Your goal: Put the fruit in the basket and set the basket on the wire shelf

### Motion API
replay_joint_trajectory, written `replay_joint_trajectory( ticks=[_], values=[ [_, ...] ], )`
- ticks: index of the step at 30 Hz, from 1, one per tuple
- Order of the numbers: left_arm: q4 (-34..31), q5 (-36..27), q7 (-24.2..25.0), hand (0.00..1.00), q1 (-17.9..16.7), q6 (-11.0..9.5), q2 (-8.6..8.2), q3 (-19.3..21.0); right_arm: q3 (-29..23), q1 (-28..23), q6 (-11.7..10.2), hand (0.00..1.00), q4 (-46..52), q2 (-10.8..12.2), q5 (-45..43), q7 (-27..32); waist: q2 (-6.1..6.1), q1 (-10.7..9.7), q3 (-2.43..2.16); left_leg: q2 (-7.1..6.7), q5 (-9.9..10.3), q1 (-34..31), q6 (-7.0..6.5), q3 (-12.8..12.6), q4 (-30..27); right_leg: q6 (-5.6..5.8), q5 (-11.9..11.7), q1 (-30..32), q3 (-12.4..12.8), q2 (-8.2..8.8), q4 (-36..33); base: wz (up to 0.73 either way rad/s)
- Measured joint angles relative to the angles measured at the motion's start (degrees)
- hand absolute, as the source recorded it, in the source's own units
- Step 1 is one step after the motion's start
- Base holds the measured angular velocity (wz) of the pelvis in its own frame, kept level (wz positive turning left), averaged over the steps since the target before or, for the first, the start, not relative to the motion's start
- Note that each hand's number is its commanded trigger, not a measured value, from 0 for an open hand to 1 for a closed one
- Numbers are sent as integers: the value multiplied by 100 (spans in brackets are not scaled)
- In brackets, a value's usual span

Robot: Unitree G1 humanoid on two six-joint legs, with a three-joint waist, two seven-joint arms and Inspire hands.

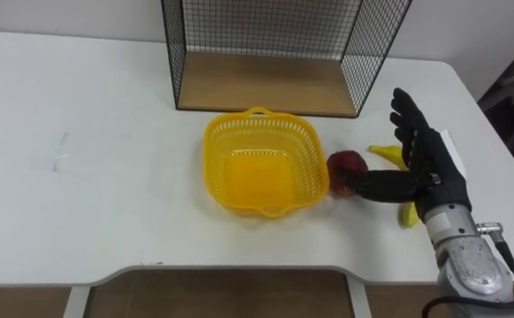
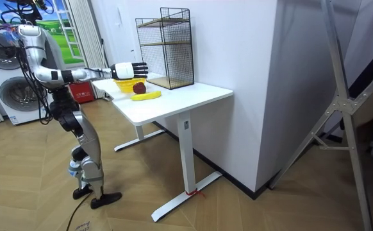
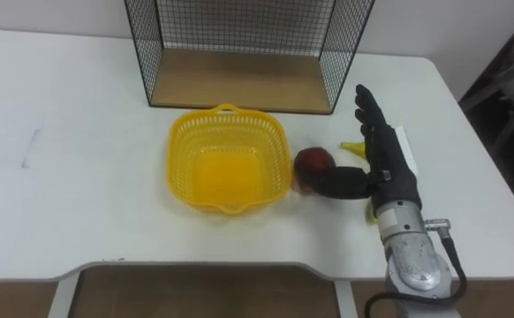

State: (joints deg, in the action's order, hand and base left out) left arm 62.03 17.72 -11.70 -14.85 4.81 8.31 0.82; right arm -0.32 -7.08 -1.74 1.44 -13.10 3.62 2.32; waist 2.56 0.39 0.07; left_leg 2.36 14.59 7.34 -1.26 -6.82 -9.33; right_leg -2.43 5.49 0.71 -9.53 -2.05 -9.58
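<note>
An empty yellow basket point(image 1: 224, 146) sits mid-table in front of the black wire shelf point(image 1: 266, 84). A red apple point(image 1: 345, 165) lies just right of the basket. A banana point(image 1: 383, 153) lies behind and partly under my right hand point(image 1: 429, 163). That hand hovers right of the apple with its fingers straight and pointing away from me. Its thumb reaches left and touches the apple. In the room view I stand at the table's long front side with the right hand point(image 2: 130, 69) stretched over the fruit.
The white table point(image 1: 80, 159) has bare room on its left half, and its front edge is close to me. The shelf has a wooden floor and an open front facing the basket. In the room view, washing machines point(image 2: 7, 70) stand behind me.
</note>
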Motion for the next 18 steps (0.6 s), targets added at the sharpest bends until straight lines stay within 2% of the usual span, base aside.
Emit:
replay_joint_trajectory(
  ticks=[18],
  values=[
    [211,-4,94,0,156,-5,13,-48,197,5,0,0,-355,11,-463,-255,-20,22,9,-5,0,5,0,21,12,2,-1,2,10,-8,-11,0]
  ],
)
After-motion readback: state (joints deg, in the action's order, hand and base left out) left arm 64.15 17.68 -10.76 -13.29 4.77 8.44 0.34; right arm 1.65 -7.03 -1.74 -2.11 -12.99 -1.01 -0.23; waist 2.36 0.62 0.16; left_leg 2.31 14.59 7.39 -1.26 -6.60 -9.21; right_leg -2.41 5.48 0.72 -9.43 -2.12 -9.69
